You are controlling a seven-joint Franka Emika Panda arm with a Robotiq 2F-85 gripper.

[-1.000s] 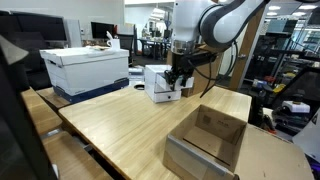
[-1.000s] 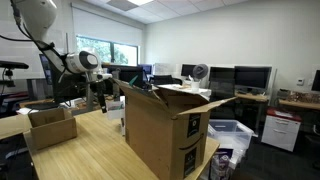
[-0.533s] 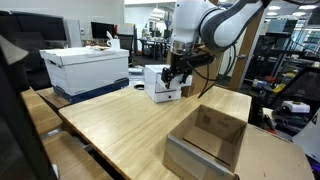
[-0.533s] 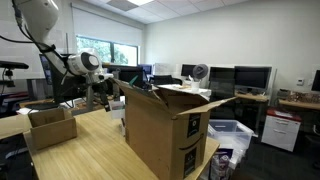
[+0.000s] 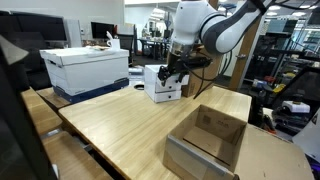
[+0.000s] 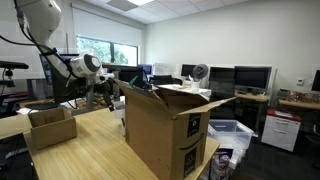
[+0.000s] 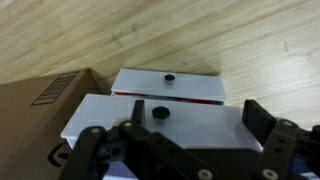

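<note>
While I hang over the far end of the table (image 5: 118,128), my gripper (image 5: 172,72) is spread as wide as it goes and has hold of nothing. In the wrist view the gripper (image 7: 178,135) shows its fingers (image 7: 90,145) set well apart, one low on each side of the picture, with bare air between them.

Right in front of me sits the white box (image 7: 205,118). It looks like two white slabs, one partly over the other (I cannot tell whether they are one piece). Each carries a small black knob (image 7: 158,113) on its front, and a thin red strip runs along one edge of the farther slab. My fingertips are in front of it and clear of it.

In an exterior view the white box (image 5: 160,88) stands at the table's back edge, with my gripper in front of it, below its top. A carton (image 7: 40,100) of brown cardboard with a printed label lies just beside the white box in the wrist view, and the gap between them is too narrow to judge. In an exterior view the gripper (image 6: 103,97) is small and dark, and its jaws cannot be made out there.
</note>
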